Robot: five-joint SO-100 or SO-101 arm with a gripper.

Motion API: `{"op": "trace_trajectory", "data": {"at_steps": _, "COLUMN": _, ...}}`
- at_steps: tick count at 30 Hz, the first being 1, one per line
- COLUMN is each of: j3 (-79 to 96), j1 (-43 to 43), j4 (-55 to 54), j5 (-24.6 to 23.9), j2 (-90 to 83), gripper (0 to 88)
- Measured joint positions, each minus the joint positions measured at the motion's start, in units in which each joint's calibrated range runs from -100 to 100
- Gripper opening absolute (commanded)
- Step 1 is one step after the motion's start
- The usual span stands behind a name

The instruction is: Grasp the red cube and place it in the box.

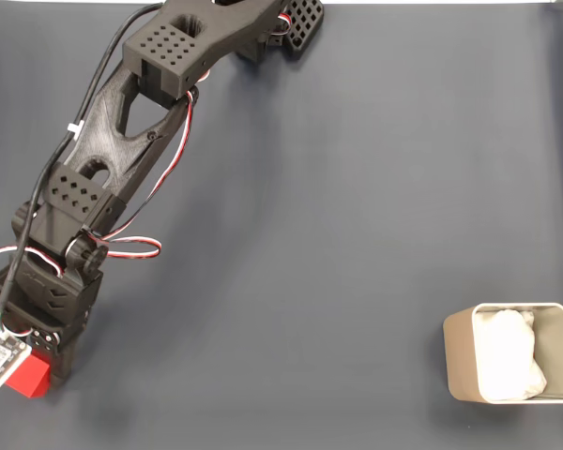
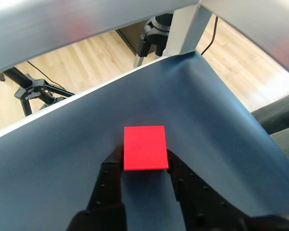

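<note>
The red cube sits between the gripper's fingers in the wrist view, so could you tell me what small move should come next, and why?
Probably lift straight up. In the wrist view the gripper has a finger against each side of the red cube, apparently gripped, and the box stands far across the table.

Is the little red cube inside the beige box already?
No, the little red cube sits at the far left by the gripper, while the beige box holds only white lining.
</note>
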Motion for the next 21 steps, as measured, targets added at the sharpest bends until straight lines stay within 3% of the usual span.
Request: {"op": "trace_trajectory", "data": {"at_steps": 21, "j3": 7.05, "j1": -1.11, "j4": 3.82, "j5": -0.05, "j2": -8.08, "gripper": 6.3}}
